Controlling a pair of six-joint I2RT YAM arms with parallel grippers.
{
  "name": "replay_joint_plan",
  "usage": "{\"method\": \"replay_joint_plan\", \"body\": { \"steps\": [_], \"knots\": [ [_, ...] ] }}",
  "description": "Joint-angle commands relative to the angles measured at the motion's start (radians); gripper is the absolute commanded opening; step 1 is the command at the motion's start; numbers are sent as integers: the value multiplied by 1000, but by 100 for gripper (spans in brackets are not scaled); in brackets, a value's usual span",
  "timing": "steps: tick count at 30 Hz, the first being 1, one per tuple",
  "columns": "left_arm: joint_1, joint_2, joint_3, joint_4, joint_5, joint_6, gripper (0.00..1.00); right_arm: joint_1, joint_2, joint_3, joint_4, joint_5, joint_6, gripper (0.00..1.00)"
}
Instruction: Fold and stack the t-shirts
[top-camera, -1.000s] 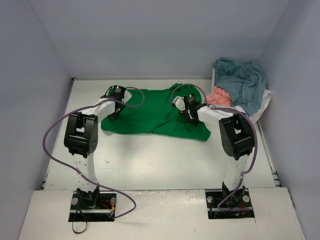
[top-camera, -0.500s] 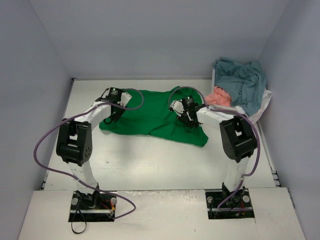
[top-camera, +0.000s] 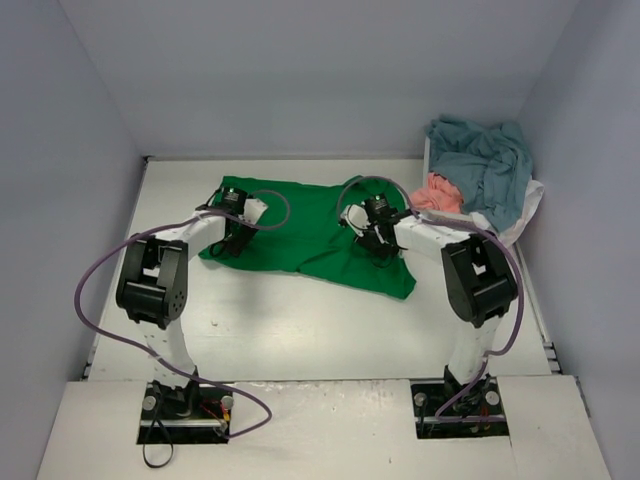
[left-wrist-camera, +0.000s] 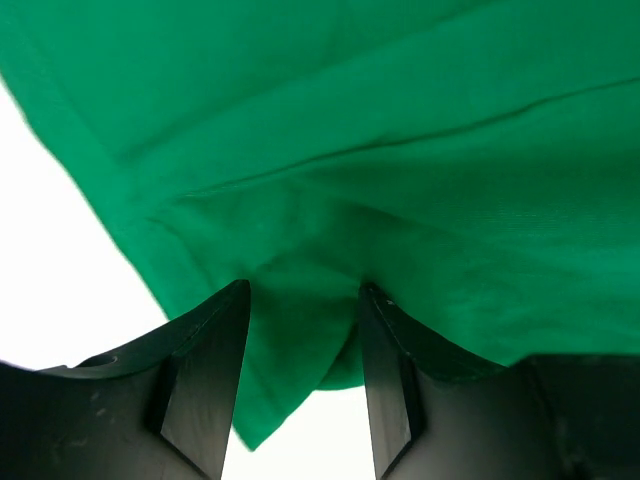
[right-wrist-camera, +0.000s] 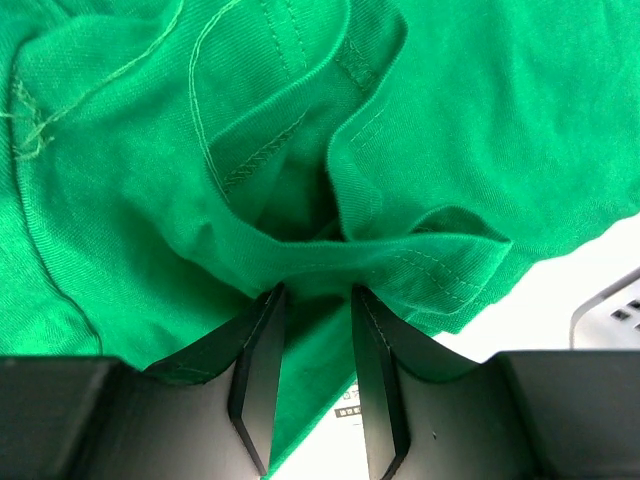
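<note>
A bright green t-shirt (top-camera: 310, 225) lies spread and rumpled across the far middle of the table. My left gripper (top-camera: 232, 240) is at its left edge and part open at a bunched fold of the cloth (left-wrist-camera: 400, 150); its jaws (left-wrist-camera: 303, 300) have green fabric between them. My right gripper (top-camera: 380, 245) is at the shirt's right part, part open at a hemmed fold near the collar (right-wrist-camera: 120, 200), with the cloth not pinched between its fingers (right-wrist-camera: 313, 300). A light blue/teal shirt (top-camera: 480, 165) and a salmon pink one (top-camera: 440, 192) lie heaped at the far right.
A white mesh basket (top-camera: 530, 205) holds the heap in the far right corner against the wall. Grey walls close the table on left, back and right. Purple cables loop off both arms. A white tag (right-wrist-camera: 347, 410) shows under the shirt.
Both grippers shifted slightly while part open on the green shirt; its left edge spread outward and its near right corner drew in. The left arm's elbow swung to the left.
</note>
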Motion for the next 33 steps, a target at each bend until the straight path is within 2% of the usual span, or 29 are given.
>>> {"method": "replay_joint_plan", "body": {
  "steps": [1,4,13,21,27,33],
  "knots": [
    [3,-12,-11,24,32,-10,42,7,-68,-30,-85,-17,-17,30],
    [3,-12,-25,6,52,6,42,7,-87,-36,-122,-36,-23,30],
    [0,-107,-35,-261,175,147,42,12,-222,-110,-191,-112,-51,31],
    [-9,-185,-38,-490,210,252,42,30,-294,-176,-212,-126,-57,32],
    [-9,-217,-63,-527,207,281,42,59,-344,-222,-222,-132,-49,32],
    [11,-292,1,-398,195,197,42,44,-380,-124,-212,-137,-14,35]
  ]
}}
